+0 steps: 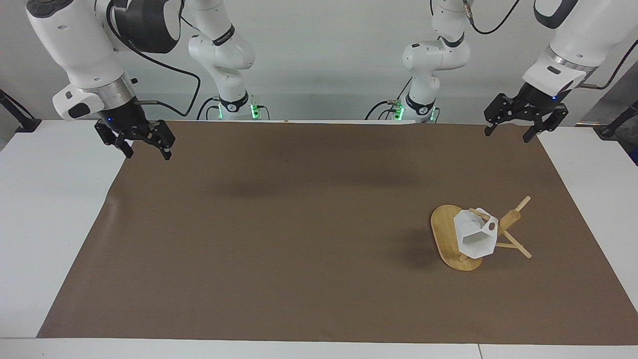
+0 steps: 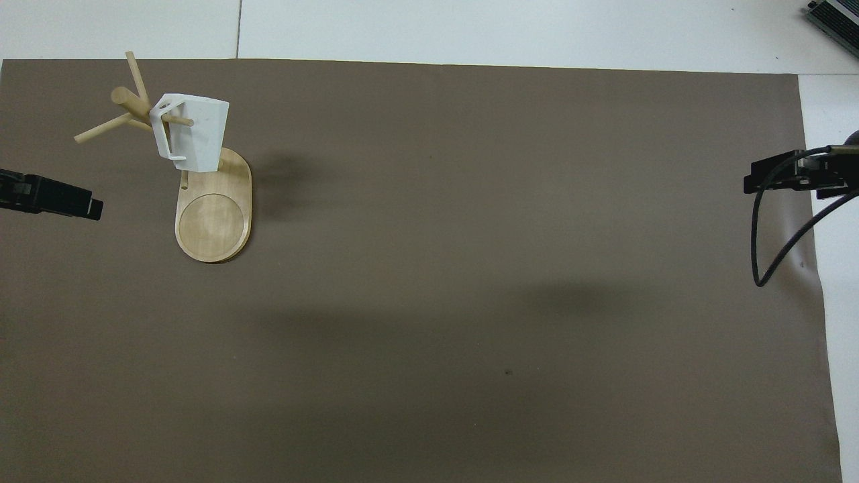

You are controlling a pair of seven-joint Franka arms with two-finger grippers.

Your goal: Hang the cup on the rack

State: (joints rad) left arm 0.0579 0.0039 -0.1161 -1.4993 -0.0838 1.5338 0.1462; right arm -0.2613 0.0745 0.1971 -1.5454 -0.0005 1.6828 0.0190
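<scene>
The white faceted cup (image 1: 476,233) (image 2: 193,131) hangs by its handle on a thin peg of the bamboo rack (image 1: 448,237) (image 2: 213,218), which stands toward the left arm's end of the table. My left gripper (image 1: 507,132) (image 2: 94,208) is up in the air over the brown mat's corner at its own end, open and holding nothing, well clear of the rack. My right gripper (image 1: 148,152) (image 2: 755,182) hangs open and empty over the mat's edge at the right arm's end, where that arm waits.
A large brown mat (image 1: 299,224) (image 2: 470,268) covers most of the white table (image 1: 45,209). A black cable (image 2: 765,241) loops down from the right arm.
</scene>
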